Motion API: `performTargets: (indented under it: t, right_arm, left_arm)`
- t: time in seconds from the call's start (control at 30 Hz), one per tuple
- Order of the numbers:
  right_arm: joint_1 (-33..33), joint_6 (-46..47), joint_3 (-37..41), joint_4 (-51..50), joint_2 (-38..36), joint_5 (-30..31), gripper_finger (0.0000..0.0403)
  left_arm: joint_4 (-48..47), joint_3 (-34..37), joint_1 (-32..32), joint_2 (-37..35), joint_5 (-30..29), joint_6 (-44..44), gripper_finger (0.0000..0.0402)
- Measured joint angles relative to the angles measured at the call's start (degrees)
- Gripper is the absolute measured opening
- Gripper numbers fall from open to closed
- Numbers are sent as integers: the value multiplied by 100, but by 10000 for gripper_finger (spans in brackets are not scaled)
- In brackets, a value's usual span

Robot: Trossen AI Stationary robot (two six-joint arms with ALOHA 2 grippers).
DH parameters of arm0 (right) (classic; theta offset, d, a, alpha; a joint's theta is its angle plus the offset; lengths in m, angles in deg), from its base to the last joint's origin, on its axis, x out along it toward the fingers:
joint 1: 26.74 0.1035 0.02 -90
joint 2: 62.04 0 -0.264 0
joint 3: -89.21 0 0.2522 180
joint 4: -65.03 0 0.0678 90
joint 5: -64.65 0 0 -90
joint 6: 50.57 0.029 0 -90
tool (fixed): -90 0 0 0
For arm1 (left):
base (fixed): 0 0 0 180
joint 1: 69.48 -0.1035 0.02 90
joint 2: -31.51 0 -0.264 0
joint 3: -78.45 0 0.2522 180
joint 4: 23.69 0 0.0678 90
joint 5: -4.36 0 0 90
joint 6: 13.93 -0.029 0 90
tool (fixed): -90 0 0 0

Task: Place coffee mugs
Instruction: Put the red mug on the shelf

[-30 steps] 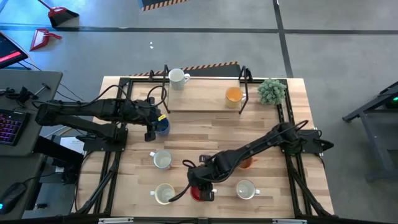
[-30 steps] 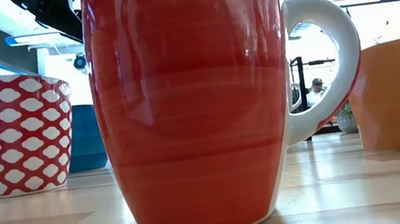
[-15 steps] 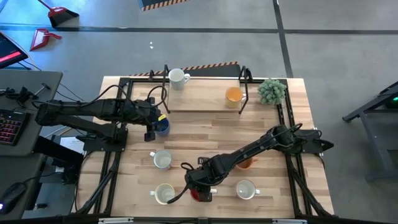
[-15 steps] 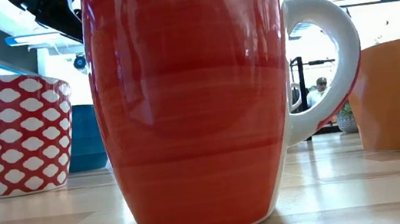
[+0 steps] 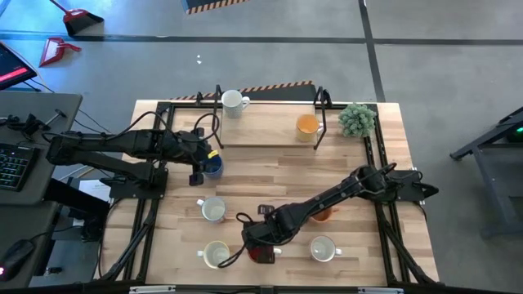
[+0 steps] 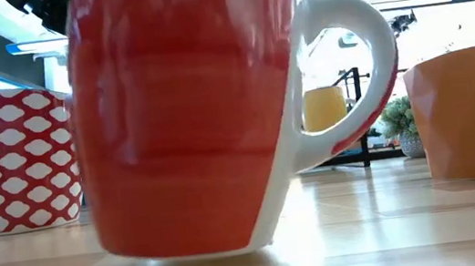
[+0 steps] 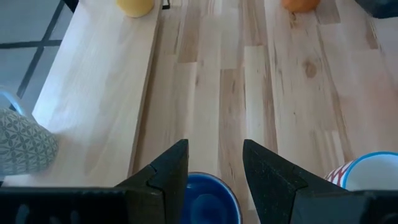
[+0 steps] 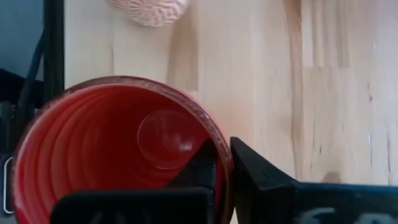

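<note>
Right end effector (image 8: 222, 163) clamped on red mug (image 6: 182, 131) rim, mug tilted on table (image 5: 270, 167) near edge. Left end effector (image 7: 214, 165) parted, empty, over blue mug (image 7: 208, 196).

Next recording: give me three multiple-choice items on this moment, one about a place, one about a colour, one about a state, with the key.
1. Where does the green potted plant stand?
A. the table's far right corner
B. beside the red mug
C. under the left arm

2. What colour is the mug under the left gripper?
A. white
B. blue
C. yellow

3. How is the red mug at the right gripper?
A. lying on its side
B. standing flat and untouched
C. pinched at the rim and tilted

Key: 1 A, the high view shows the plant at that corner. 2 B, the blue mug sits below the left fingers. 3 C, the right wrist view shows fingers either side of the rim, and the low view shows its base tipped.
</note>
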Motion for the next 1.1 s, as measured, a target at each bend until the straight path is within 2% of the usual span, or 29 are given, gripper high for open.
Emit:
performTargets:
  t: [0.2, 0.43, 0.57, 0.93, 1.1]
  right_arm:
    - [118, -85, 0, -62, -198, -187, 2]
    - [74, -7, -22, -211, -822, 696, 1]
    - [-110, 8, -22, -745, -1097, 758, 1]
    - [-1408, -1171, -25, -1108, -1591, 681, 0]
    - [-2064, -1795, -303, -1363, -1635, 564, 0]
  left_arm:
    - [0, 0, -2, 0, -1, -97, 140]
    - [-4, 0, -9, 0, -22, -176, 140]
    - [-7, 0, -9, 0, -41, -169, 140]
    - [-24, 0, -9, 0, -41, -154, 140]
    - [-38, 0, -9, 2, -41, -152, 140]
